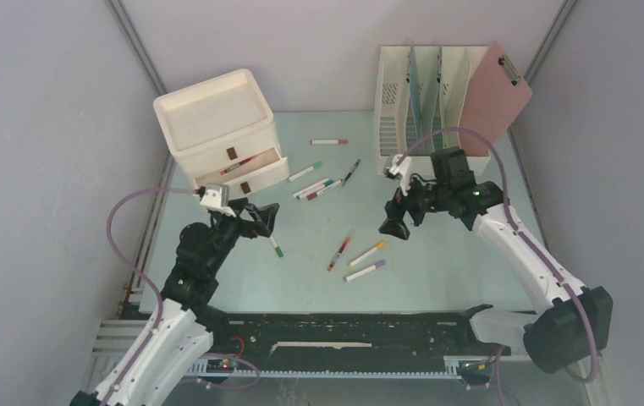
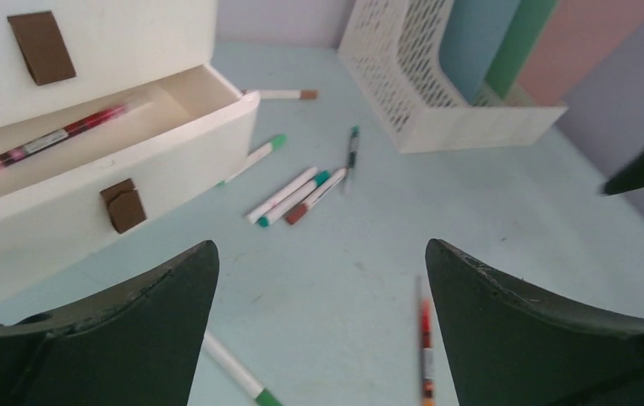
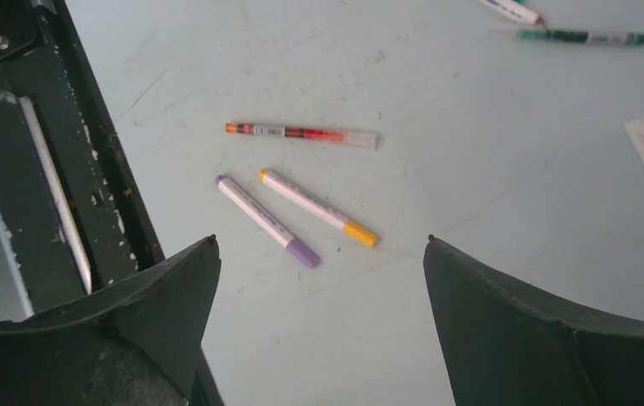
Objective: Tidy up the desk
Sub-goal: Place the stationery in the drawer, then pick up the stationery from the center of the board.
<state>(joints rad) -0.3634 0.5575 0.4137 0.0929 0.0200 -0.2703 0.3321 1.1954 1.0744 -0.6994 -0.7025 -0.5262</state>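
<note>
Ok so from above: the desk (image 1: 301,283) is the pale mint top filling the middle of the cell. A black rail (image 1: 344,334) runs along its 6 o'clock edge, right by the arm bases.

The left pincer (image 1: 261,213) hangs at about 9 o'clock from the desk's middle, fingers spread wide with nothing between them. A green-tipped marker (image 1: 272,242) lies on the desk right by it, toward 5 o'clock. The right pincer (image 1: 394,222) is over at about 3 o'clock, also spread wide and holding nothing.

Between the two, toward 6 o'clock, three pens lie close together. There's a purple marker (image 1: 365,271), a yellow marker (image 1: 366,253) just beside it and roughly parallel, and a red pen (image 1: 340,250) at their 9 o'clock. The right wrist view looks down on those three, and none of them touch.

Further out, a bunch of markers (image 1: 316,188) lie side by side, with a dark pen (image 1: 351,172) at their 2 o'clock and a green-capped marker (image 1: 305,172) at 11. A brown-capped marker (image 1: 329,141) lies alone past that.

At 10 o'clock is the cream drawer unit (image 1: 217,127), its lower drawer (image 1: 255,178) pulled open with a second red pen (image 1: 238,163) inside. At 1 o'clock stands the file rack (image 1: 420,93), with a pink clipboard (image 1: 496,93) leaning at its right end.
</note>
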